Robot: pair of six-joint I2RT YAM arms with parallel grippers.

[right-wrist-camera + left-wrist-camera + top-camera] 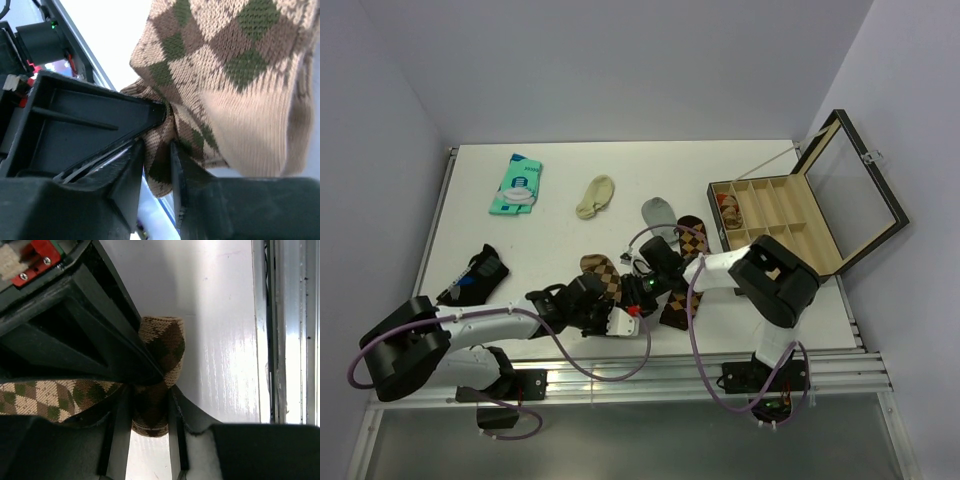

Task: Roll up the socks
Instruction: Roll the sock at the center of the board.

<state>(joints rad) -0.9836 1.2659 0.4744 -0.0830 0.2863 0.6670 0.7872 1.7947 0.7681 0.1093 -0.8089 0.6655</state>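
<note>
The long brown argyle socks (603, 274) lie at the front middle of the table, one part running up to the right (690, 240). My left gripper (612, 312) is shut on a rolled fold of the argyle socks (160, 347), pinched between its fingers. My right gripper (642, 290) is shut on the same socks (225, 65), a fold of knit squeezed between its fingers (131, 170). The two grippers meet closely over the socks, each seeing the other's black body. The sock part under them is hidden in the top view.
A grey ankle sock (659, 213) and a cream ankle sock (595, 196) lie behind the argyle pair. A teal packet (517, 184) sits far left, a dark sock (473, 276) front left. An open compartment box (790, 220) stands at the right. The table's front rail (287, 330) is close.
</note>
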